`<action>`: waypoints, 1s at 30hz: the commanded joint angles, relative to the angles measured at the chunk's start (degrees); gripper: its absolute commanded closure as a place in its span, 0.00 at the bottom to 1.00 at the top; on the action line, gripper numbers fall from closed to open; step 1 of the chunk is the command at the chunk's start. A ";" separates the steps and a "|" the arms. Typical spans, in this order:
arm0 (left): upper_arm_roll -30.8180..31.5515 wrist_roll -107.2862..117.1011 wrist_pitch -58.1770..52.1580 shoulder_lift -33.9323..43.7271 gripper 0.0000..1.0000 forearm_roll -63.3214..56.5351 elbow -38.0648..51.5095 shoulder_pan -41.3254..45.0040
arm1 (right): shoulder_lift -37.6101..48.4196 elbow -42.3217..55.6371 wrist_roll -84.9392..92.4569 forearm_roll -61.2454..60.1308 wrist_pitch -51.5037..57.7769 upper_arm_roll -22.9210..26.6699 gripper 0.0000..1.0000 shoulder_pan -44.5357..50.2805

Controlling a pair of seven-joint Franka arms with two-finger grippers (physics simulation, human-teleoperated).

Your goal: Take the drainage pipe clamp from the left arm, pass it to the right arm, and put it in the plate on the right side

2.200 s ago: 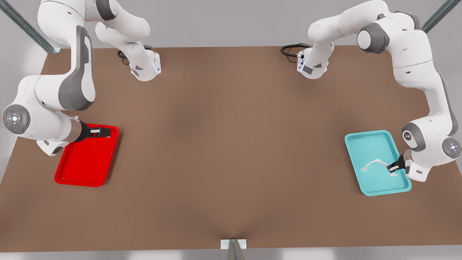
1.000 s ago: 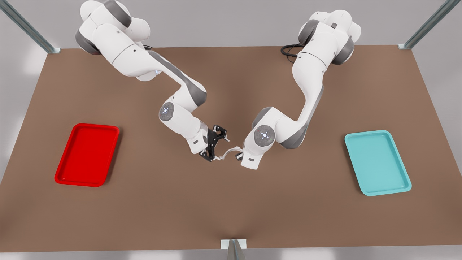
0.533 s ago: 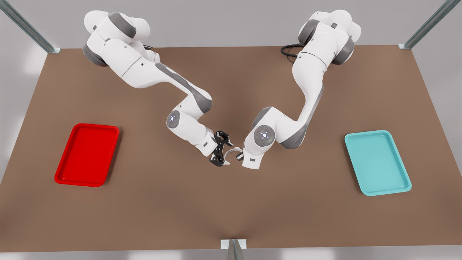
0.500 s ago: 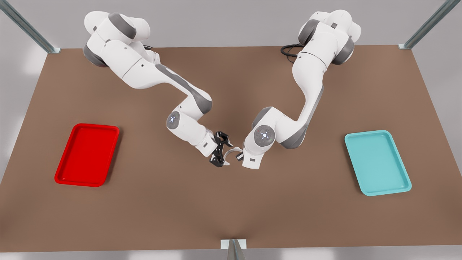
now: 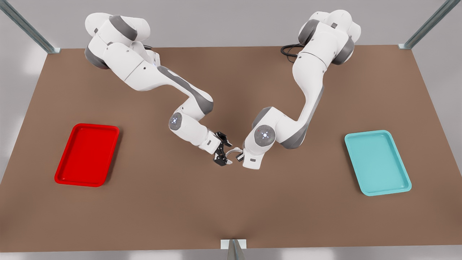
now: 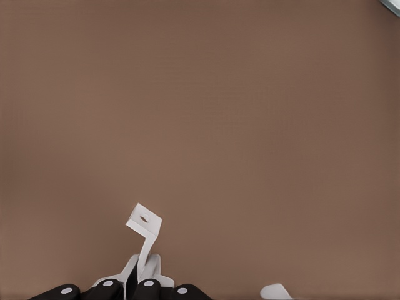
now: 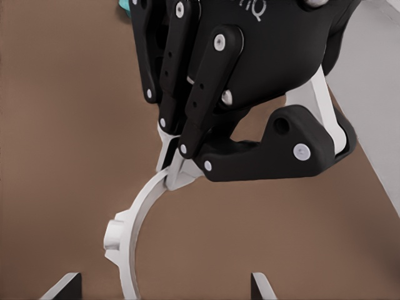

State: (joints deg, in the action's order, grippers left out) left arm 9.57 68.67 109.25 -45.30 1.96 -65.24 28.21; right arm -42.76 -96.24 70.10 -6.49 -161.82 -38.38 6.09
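A plain brown desk (image 5: 231,209) carried a red plate (image 5: 87,154) toward the front view's left and a teal tray (image 5: 377,162) toward its right, well apart.

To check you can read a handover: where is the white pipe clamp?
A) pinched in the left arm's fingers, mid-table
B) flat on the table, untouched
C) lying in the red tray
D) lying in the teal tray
A: the drainage pipe clamp is pinched in the left gripper, with the right gripper open close by.
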 commanded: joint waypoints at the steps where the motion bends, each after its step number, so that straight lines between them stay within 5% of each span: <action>1: 0.01 0.67 0.00 0.13 0.79 0.06 0.03 0.00 | -0.39 0.17 9.97 -0.01 -0.07 -0.03 0.00 0.41; 12: -0.08 0.76 -0.26 0.39 0.79 0.23 0.12 -0.09 | -5.40 3.60 9.97 0.60 -0.95 0.41 0.06 2.17; 15: 0.01 0.76 -0.26 0.39 0.79 0.23 0.12 -0.09 | -5.40 3.95 9.97 0.52 -0.95 0.41 0.78 2.52; 16: 0.01 0.76 -0.26 0.39 0.79 0.23 0.12 0.00 | -5.31 3.95 9.88 0.52 -0.95 0.41 0.79 2.43; 17: 0.01 0.58 -0.26 0.39 0.75 0.32 0.12 -0.09 | -5.31 3.95 9.70 0.52 -0.95 0.41 0.79 2.43; 18: 0.01 0.76 0.18 0.39 0.00 1.11 0.12 -0.09 | -5.31 4.04 9.70 0.52 -0.86 0.41 0.79 2.35; 28: -0.17 2.34 -2.46 1.09 0.00 12.54 3.02 -2.28 | -5.31 3.78 9.00 -0.71 -0.77 2.26 0.79 1.99; 30: -0.16 1.38 -20.99 2.67 0.00 12.19 12.41 -11.77 | -4.00 3.08 7.59 -1.15 3.44 5.07 0.79 -0.20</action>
State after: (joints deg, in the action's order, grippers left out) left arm 9.41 69.11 103.13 -42.62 12.49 -55.48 18.48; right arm -47.08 -92.85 77.66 -7.12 -161.28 -33.89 6.39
